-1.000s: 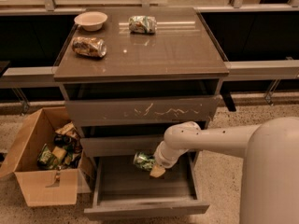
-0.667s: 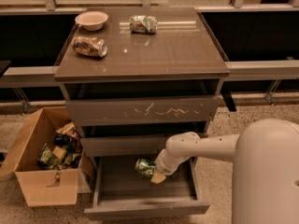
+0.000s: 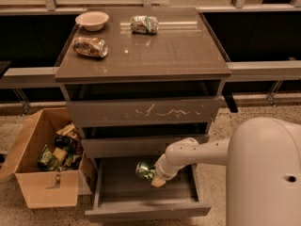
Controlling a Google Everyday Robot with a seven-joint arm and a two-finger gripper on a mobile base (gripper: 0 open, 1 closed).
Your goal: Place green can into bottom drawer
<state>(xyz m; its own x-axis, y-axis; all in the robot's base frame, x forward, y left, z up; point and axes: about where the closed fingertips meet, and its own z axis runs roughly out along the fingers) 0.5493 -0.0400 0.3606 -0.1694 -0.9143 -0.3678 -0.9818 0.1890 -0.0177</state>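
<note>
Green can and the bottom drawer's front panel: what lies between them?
Only bare grey drawer floor, in the camera view. The end effector holds the green can inside the bottom drawer.

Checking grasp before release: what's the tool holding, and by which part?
The tool, inside the open bottom drawer, holds the green can by its right end; exact contact is hidden.

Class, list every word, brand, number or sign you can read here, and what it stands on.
None is readable.
The green can, held by the gripper inside the bottom drawer: print blurred.
The brown-orange can and green-and-white can on the cabinet top: print blurred.
The scratched drawer front: no letters.
</note>
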